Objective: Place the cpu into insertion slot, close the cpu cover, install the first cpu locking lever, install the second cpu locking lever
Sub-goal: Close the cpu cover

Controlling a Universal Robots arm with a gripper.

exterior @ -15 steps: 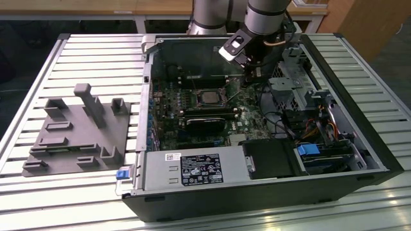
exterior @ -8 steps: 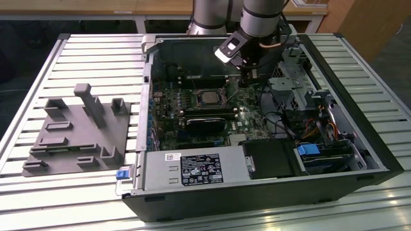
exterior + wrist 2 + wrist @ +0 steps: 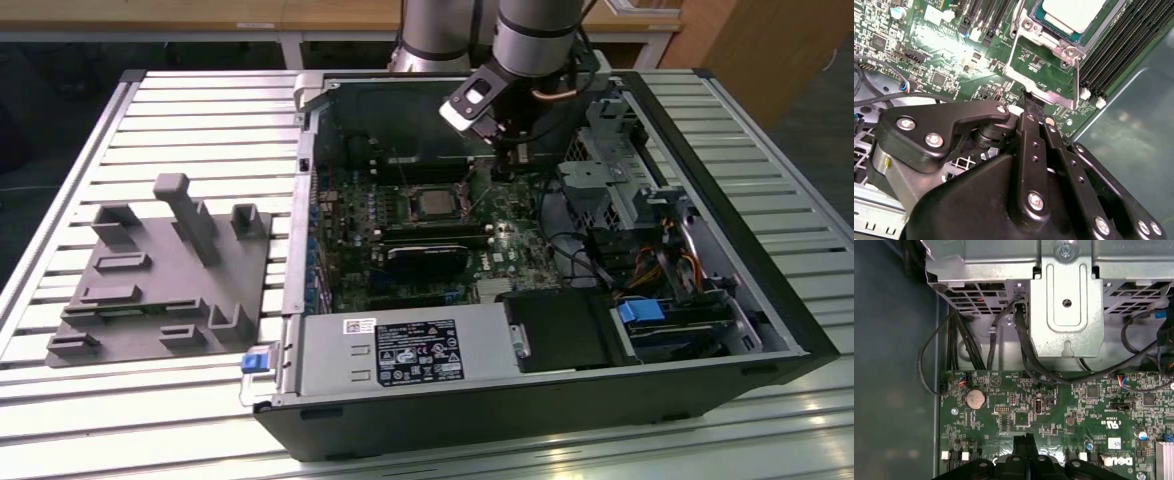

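your work surface is a slatted metal table (image 3: 174,110), its pale ribs running across the exterior view. two items sit directly on it. an open computer case (image 3: 534,420) lies on its side toward the exterior view's right. a grey fixture plate (image 3: 134,310) with upright posts lies toward the exterior view's left, just beside the case.

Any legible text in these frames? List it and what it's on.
Power supply label: print too small to read.
White sticker beside it: too small to read.
Board in the first wrist view: a white "DELL" logo, and a sticker not clear enough to quote.
Cpu top: no print seen.
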